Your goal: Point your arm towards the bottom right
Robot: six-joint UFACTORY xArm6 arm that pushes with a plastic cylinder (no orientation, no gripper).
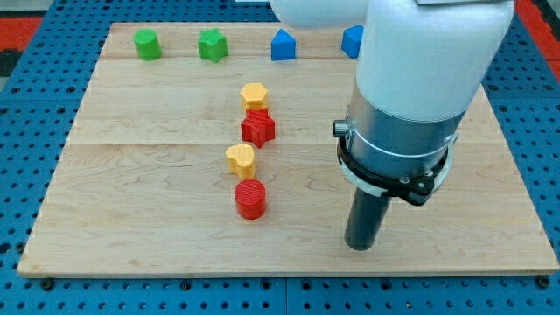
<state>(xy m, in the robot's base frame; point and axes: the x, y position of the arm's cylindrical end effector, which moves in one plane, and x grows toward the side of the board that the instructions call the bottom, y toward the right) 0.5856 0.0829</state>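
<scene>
My tip (360, 247) rests on the wooden board (140, 175) near its bottom edge, right of centre. The white and grey arm body looms above it at the view's upper right. The red cylinder (250, 199) stands well to the left of the tip. Above the cylinder are a yellow heart-shaped block (240, 159), a red star (258, 128) and a yellow hexagon (254, 94), in a rough column. None touches the tip.
Along the board's top edge stand a green cylinder (146, 44), a green star (212, 45), a blue house-shaped block (282, 45) and another blue block (352, 40) partly hidden by the arm. A blue pegboard surrounds the board.
</scene>
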